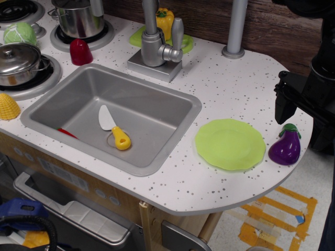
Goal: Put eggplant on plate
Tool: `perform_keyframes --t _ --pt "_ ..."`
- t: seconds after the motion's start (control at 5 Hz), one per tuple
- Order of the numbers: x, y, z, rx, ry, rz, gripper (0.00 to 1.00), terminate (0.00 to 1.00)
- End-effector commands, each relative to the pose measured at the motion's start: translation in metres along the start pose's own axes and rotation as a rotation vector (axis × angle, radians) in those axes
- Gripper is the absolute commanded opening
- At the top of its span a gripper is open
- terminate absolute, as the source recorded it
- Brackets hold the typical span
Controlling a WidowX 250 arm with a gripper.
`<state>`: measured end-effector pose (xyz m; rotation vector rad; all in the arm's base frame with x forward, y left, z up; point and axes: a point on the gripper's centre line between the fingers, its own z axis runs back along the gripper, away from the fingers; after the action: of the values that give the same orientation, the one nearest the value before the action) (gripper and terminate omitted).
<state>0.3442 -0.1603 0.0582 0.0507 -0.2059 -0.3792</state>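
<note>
The purple eggplant (285,148) with a dark green cap stands on the white speckled counter near its right edge. It is just right of the lime-green plate (230,144) and almost touches the plate's rim. The plate lies flat and bare between the sink and the eggplant. My black gripper (302,128) hangs at the right edge of the view, just above and behind the eggplant. Its jaws look spread apart and hold nothing. One finger (283,102) shows clearly; the other is partly cut off by the frame edge.
A grey sink (157,99) holds a yellow-handled knife (114,129). Behind it stand a faucet (157,44), a smaller green plate (137,36) with a yellow pepper (165,21), and a grey post (234,29). Pots (79,18), a red cup (80,52) and a cabbage (20,34) are at the left.
</note>
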Motion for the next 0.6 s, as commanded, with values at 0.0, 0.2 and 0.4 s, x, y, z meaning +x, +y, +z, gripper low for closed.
perform_keyframes --t 0.0,0.2,0.4 --pt "0.0 0.0 0.0 0.0 0.0 0.0 1.0 0.0" --pt "0.003 0.002 -0.007 0.004 -0.02 0.005 1.0 0.0" --pt "0.006 0.005 -0.014 0.007 -0.041 0.011 1.0 0.0"
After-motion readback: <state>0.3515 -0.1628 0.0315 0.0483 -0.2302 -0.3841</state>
